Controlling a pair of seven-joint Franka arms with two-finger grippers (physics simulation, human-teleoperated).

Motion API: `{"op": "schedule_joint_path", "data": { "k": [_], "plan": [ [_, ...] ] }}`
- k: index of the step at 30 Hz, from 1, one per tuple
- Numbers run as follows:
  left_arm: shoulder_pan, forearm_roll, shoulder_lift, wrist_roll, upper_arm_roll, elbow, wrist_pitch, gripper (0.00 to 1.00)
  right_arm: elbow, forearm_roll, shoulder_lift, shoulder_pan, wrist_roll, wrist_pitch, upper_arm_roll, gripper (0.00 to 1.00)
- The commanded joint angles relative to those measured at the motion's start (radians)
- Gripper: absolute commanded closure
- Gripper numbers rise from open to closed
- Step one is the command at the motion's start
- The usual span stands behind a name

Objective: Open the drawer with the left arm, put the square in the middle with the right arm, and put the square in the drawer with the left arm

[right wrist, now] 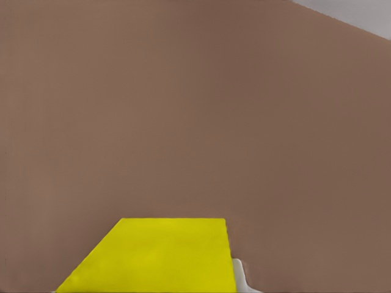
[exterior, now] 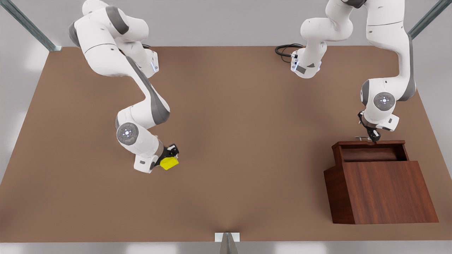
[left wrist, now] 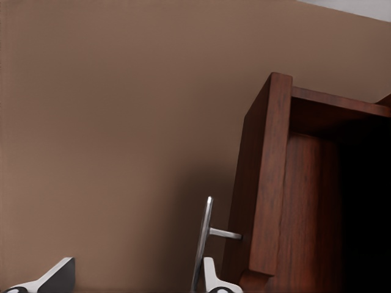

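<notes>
1. Right end effector (exterior: 172, 157) sits low over the tabletop (exterior: 247, 141) on the front view's left, fingers pinching the square (exterior: 169, 163). In the right wrist view the yellow face (right wrist: 159, 256) lies close under the camera with one pale fingertip (right wrist: 240, 276) against its edge.
2. Whether the square is touching the tabletop or held just above it, I cannot tell; it looks slightly tilted in the grip.
3. Left end effector (exterior: 374, 137) is at the far edge of the drawer (exterior: 370, 154), on the front view's right. The left wrist view shows its fingers (left wrist: 211, 278) spread, one tip just beside the silver bar handle (left wrist: 204, 238), the other (left wrist: 52, 278) well apart from it. No grip on the bar that I can see.
4. Drawer stands pulled out from the cabinet (exterior: 385, 192), its tray open upward.
5. Key relation: the middle (exterior: 233, 148) lies toward the front view's right of the square, between the two arms. The right arm is much nearer to it; the carry would run straight toward the cabinet side.
6. Bare brown surface along that line; nothing stands in the way.
7. Judgement: opening looks done, and the square's transfer to the middle is the step in hand.
</notes>
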Motion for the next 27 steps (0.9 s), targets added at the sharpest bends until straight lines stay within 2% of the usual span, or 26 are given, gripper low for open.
{"op": "schedule_joint_path", "data": {
  "k": [1, 4, 6, 13, 19, 24, 27],
  "plan": [
    [0.001, 0.001, -0.002, -0.003, 0.000, 0.000, -0.028, 0.00, 0.122, 0.009, 0.073, 0.062, 0.608, -0.278, 0.000, 0.33],
    [-0.002, -0.001, -0.022, -0.004, -0.006, 0.000, -0.060, 0.00, 0.271, 0.006, 0.213, 0.195, 0.783, -0.269, -0.001, 0.33],
    [-0.007, -0.001, -0.024, -0.004, -0.006, 0.000, -0.071, 0.00, 0.277, 0.006, 0.218, 0.220, 0.809, -0.269, -0.001, 0.33],
    [-0.008, -0.001, -0.021, -0.007, -0.007, -0.002, -0.072, 0.00, 0.121, -0.081, 0.202, 0.234, 0.798, -0.260, -0.004, 0.33],
    [-0.010, -0.004, -0.030, -0.011, -0.020, -0.002, -0.113, 0.00, 0.104, -0.091, 0.213, 0.356, 0.835, -0.110, -0.004, 0.33],
    [-0.010, -0.004, -0.038, -0.017, -0.037, -0.002, -0.136, 0.00, 0.098, -0.108, 0.204, 0.396, 0.824, -0.082, 0.023, 0.33],
    [-0.010, -0.008, -0.038, -0.018, -0.038, -0.002, -0.141, 0.00, -0.032, -0.108, 0.149, 0.396, 0.760, 0.062, 0.025, 0.33]
  ]
}}
